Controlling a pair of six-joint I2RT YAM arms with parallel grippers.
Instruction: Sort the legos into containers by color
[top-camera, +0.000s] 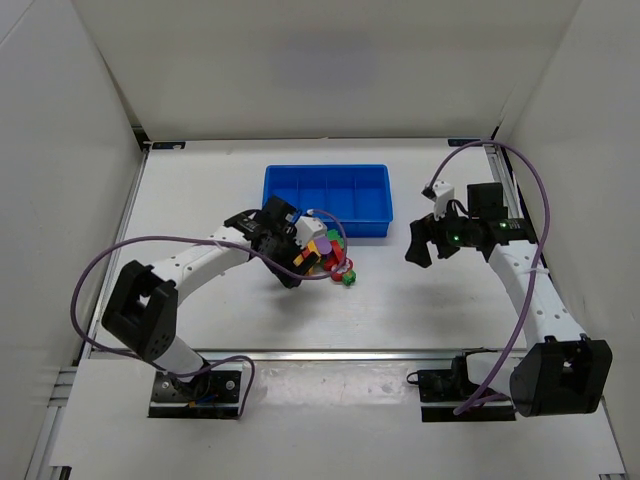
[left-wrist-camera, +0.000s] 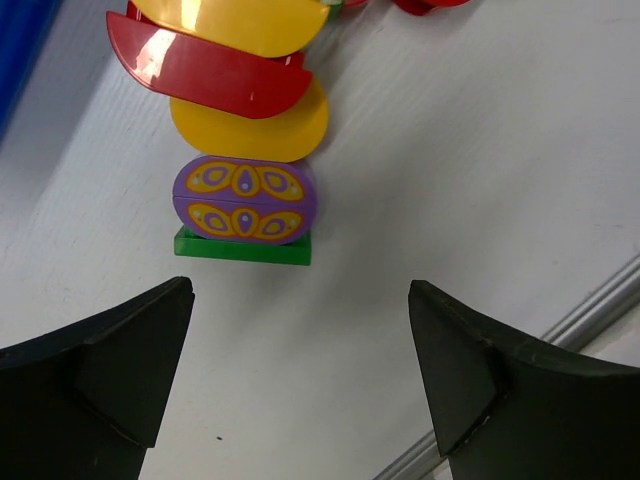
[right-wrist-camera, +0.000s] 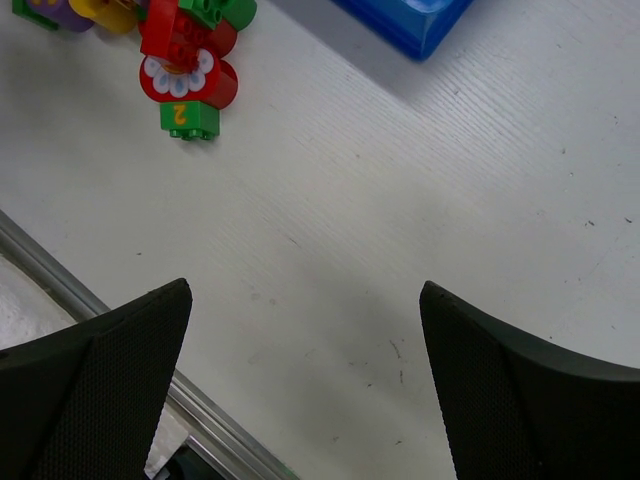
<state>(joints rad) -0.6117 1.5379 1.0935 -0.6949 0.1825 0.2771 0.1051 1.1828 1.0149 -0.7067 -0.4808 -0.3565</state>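
The legos (top-camera: 333, 256) lie in a pile just in front of the blue tray (top-camera: 328, 199). My left gripper (top-camera: 295, 270) is open and empty at the pile's left side. In the left wrist view my left gripper (left-wrist-camera: 300, 300) points at a purple oval piece (left-wrist-camera: 245, 200) on a green block (left-wrist-camera: 243, 246), with a yellow oval (left-wrist-camera: 250, 128) and a red oval (left-wrist-camera: 205, 70) beyond. My right gripper (top-camera: 420, 245) is open and empty, right of the pile. The right wrist view shows my right gripper (right-wrist-camera: 305, 300) over bare table, with a red flower piece (right-wrist-camera: 186, 78) on a green block (right-wrist-camera: 189, 119).
The tray's corner (right-wrist-camera: 410, 25) shows at the top of the right wrist view. A metal rail (top-camera: 330, 352) runs along the table's near edge. White walls enclose the table on three sides. A purple cable (top-camera: 150, 250) loops over my left arm.
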